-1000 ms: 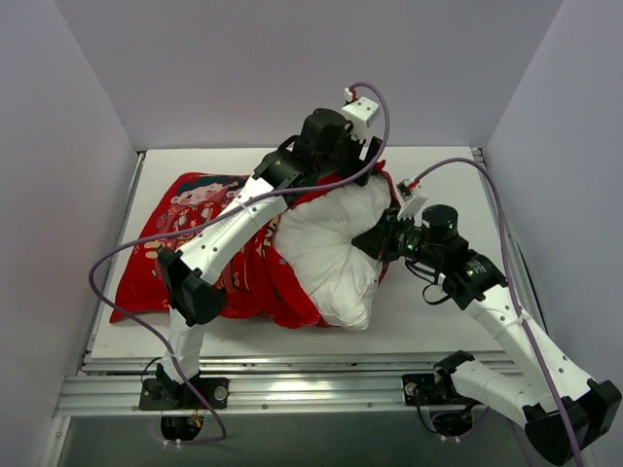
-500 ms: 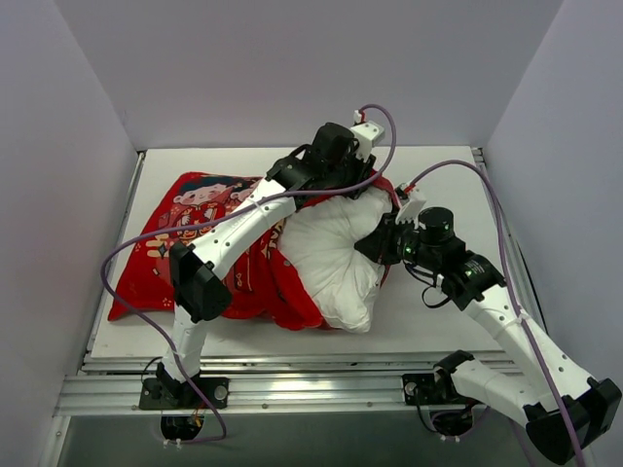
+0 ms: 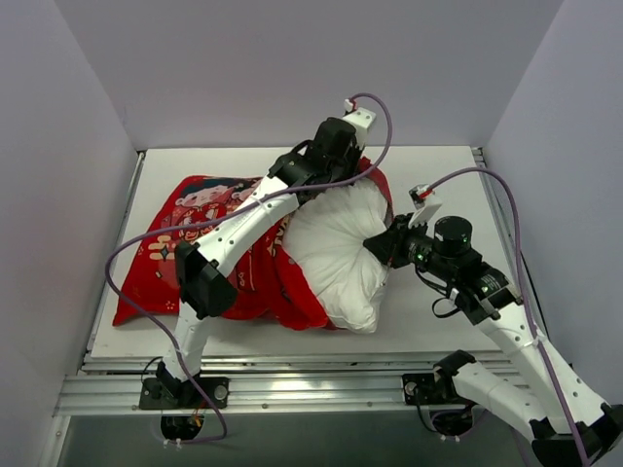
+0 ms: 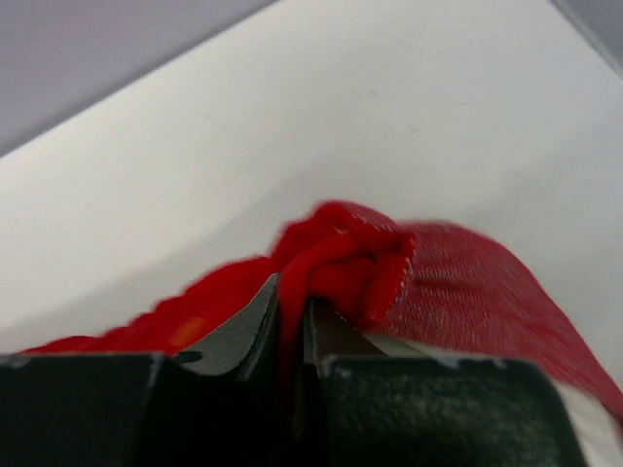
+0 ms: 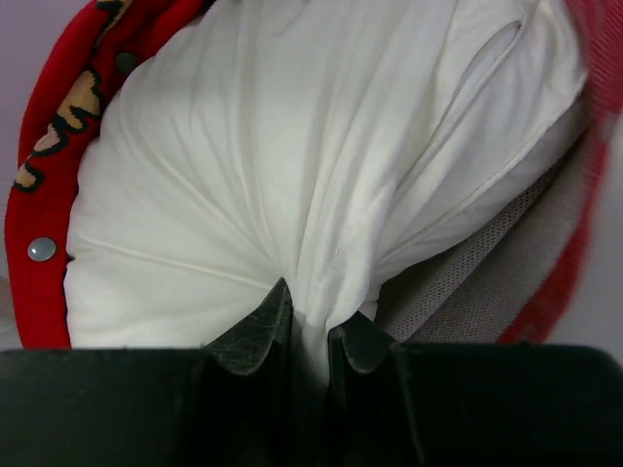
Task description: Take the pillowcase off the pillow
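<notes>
Pillow (image 3: 336,255) on the white surface (image 3: 438,185): plump, white, bare over its right half. Pillowcase (image 3: 209,248) round the pillow's left part: red, printed with cartoon children and gold marks, spread flat and rumpled to the left of the pillow. Red rim of its mouth curving over the pillow's far edge and down the pillow's near left side. Left pincer (image 4: 290,292) at the pillow's far edge, clenched on a bunched red fold of the pillowcase hem, the fold poking up just past the fingertips. Right pincer (image 5: 310,313) at the pillow's right side, clenched on a pinch of the pillow's white cloth, creases fanning from the pinch across the pillow. Two silver snap studs (image 5: 42,249) on the red rim left of the pillow, seen from the right wrist. Pale mesh lining (image 5: 477,282) showing under the pillow's right corner, a blurred red edge beyond it. Left arm (image 3: 234,229) stretched across the pillowcase to the pillow's far edge.
</notes>
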Robot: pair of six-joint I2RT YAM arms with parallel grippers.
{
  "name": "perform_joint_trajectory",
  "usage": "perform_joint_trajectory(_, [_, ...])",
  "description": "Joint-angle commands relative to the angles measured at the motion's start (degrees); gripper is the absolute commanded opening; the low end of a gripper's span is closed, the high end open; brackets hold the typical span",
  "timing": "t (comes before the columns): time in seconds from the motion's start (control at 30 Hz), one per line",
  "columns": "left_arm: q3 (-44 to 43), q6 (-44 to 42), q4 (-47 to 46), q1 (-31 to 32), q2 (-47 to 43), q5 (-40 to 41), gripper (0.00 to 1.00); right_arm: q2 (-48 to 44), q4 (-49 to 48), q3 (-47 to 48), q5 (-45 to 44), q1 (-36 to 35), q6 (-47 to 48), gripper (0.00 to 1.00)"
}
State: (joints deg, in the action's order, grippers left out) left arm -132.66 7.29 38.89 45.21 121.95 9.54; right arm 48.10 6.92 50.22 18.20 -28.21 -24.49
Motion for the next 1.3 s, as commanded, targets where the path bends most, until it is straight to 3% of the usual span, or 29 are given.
perform_joint_trajectory(0.0, [-3.74,-4.39,1.26,-11.37,6.45,21.83,0.11,-8.02,-3.40,3.13,7.82,-1.06,1.38,0.00])
perform_joint_trajectory(0.23, [-6.56,-2.37,6.02,-12.87,9.19,16.93,0.26,-8.02,-3.31,3.40,8.70,-1.15,1.20,0.00])
perform_joint_trajectory(0.4, [1.87,-3.60,1.01,-13.22,6.19,18.93,0.26,-8.10,-4.38,4.27,8.71,-1.15,0.05,0.00])
perform_joint_trajectory(0.57, [2.58,-2.46,6.36,-16.56,8.30,23.24,0.27,-8.90,1.60,9.81,-2.45,-0.97,3.04,0.00])
perform_joint_trajectory(0.63, [3.19,-2.02,6.29,-16.74,7.08,22.63,0.38,-8.46,2.58,10.16,-5.52,-1.06,3.05,0.00])
perform_joint_trajectory(0.83, [7.59,0.61,3.38,-15.33,-4.59,17.54,0.82,-7.93,-1.47,6.13,-9.75,-1.06,-1.08,0.00])
perform_joint_trajectory(0.93, [9.96,2.46,3.64,-13.14,-10.56,15.07,0.98,-7.06,-1.82,4.10,-13.53,-1.06,-1.96,0.00])
perform_joint_trajectory(1.07, [15.31,6.67,4.61,-8.48,-19.43,15.51,0.94,-5.82,-3.75,0.59,-14.77,-1.06,-3.98,0.00])
perform_joint_trajectory(1.27, [36.57,16.96,-0.74,-3.64,-37.99,13.93,0.94,-3.54,-9.02,-4.60,-16.26,-1.06,-6.09,0.00])
